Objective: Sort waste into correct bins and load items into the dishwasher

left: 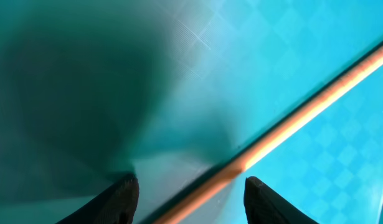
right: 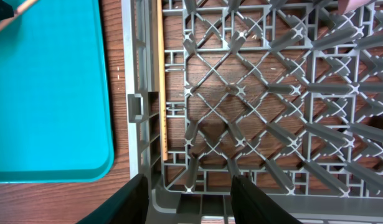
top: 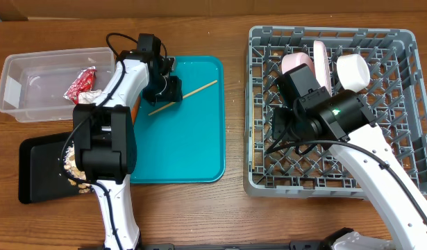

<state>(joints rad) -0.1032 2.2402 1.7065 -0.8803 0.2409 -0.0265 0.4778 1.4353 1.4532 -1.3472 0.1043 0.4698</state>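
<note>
Overhead: the left gripper (top: pixel 170 96) hangs over the tray (top: pixel 192 146). The chopstick (top: pixel 199 89) runs out from under it toward 2 o'clock.

Left wrist: jaws open, empty, straddling the chopstick. Centre it, descend, then close. The frame edge cuts off the finger bases.

Right wrist: the right gripper (right: pixel 188 190) is open, empty, over the rack (right: pixel 136 56).

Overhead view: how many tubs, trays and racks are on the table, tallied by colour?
clear tub: 1
black tray: 1
teal tray: 1
grey dish rack: 1
Total: 4
</note>
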